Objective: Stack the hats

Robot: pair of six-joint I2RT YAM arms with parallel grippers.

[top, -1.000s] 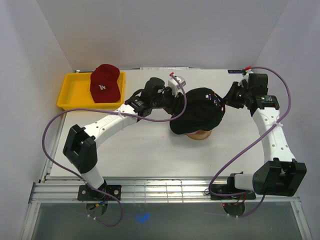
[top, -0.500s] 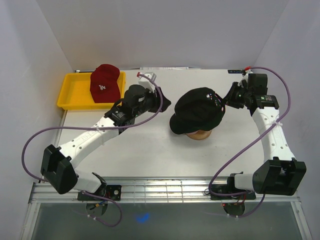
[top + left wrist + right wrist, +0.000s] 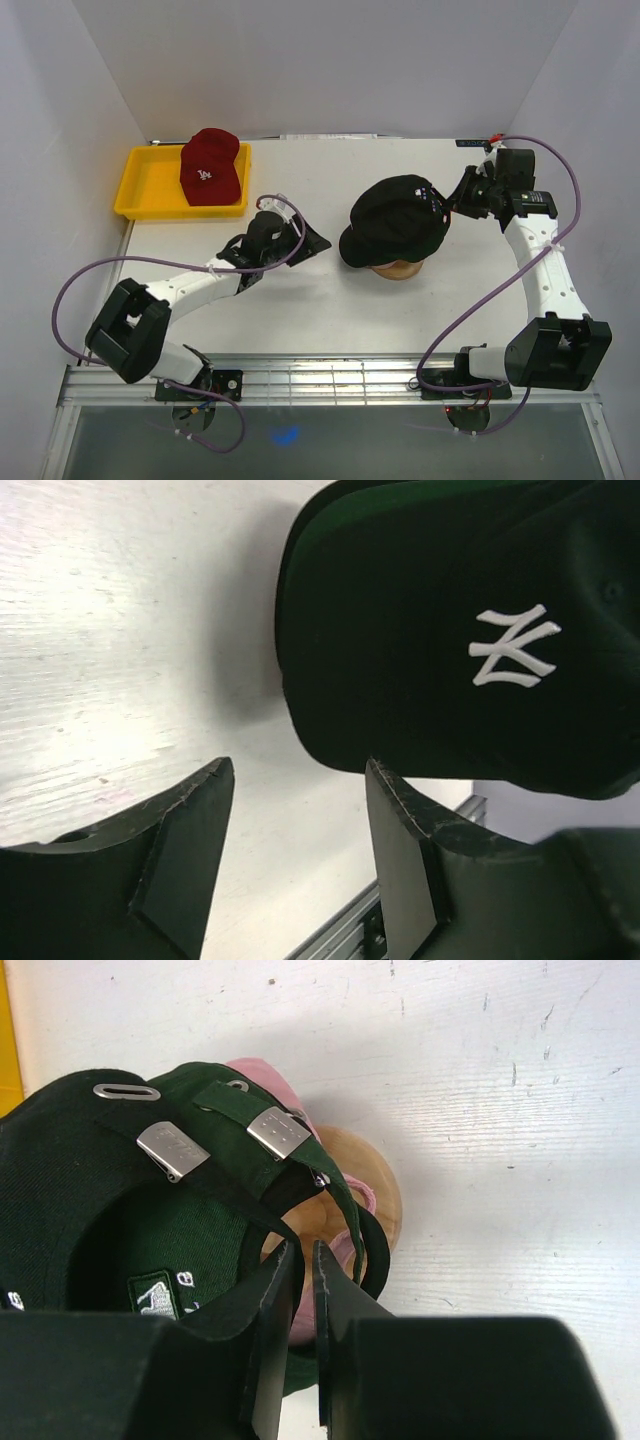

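A black cap [image 3: 395,218] sits on top of a dark green cap [image 3: 230,1100], and a pink cap [image 3: 255,1068] lies under both on the wooden stand [image 3: 400,270]. The stack's front carries a white NY logo [image 3: 512,645]. A red cap [image 3: 210,165] lies in the yellow tray [image 3: 150,185]. My left gripper [image 3: 308,240] [image 3: 298,765] is open and empty, just left of the stack's brim and apart from it. My right gripper [image 3: 452,203] [image 3: 305,1248] is shut at the back of the stack, among the straps, with a cap's strap running into the thin slit between its fingers.
White walls close the table at the back and on both sides. The tray stands at the back left corner. A metal rail runs along the near edge, with both arm bases on it.
My left arm has drawn back from the black cap toward the left and the near side, and its jaws have opened wider. The right arm and the caps have not moved.
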